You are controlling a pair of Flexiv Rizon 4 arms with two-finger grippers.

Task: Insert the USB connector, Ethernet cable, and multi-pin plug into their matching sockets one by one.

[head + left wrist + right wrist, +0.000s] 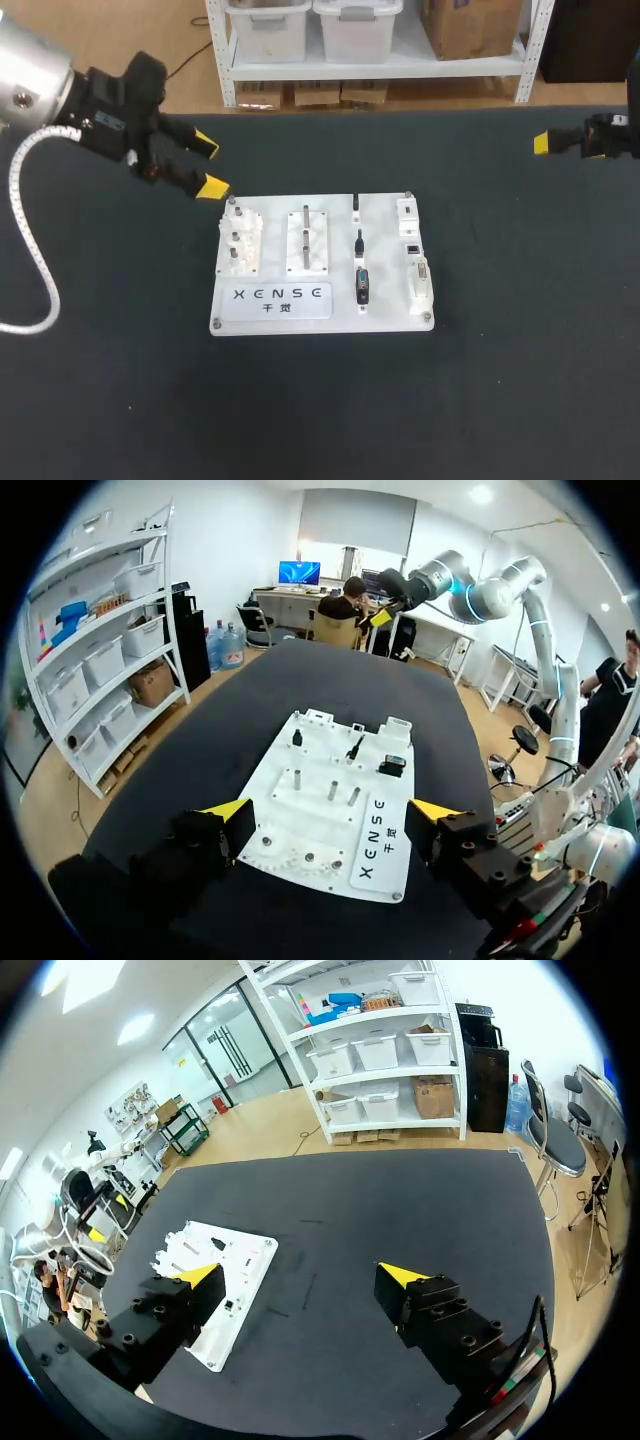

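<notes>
- At table centre, the white board (320, 265) lies flat; three dark plugs (362, 285) sit in a column on it, with the sockets (418, 275) in the column just beside, so each plug likely faces its match
- Left gripper (208, 166) hovers near the board's far-left corner, fingers spread and holding nothing, probably staged for a first pick
- Right gripper (300, 1275) hangs well apart to the right, fingers wide, empty
- Table (520, 380): dark matte cover that sets off the board

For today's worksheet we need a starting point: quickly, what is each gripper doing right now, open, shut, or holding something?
Left gripper: open, holding nothing.
Right gripper: open, holding nothing.
</notes>
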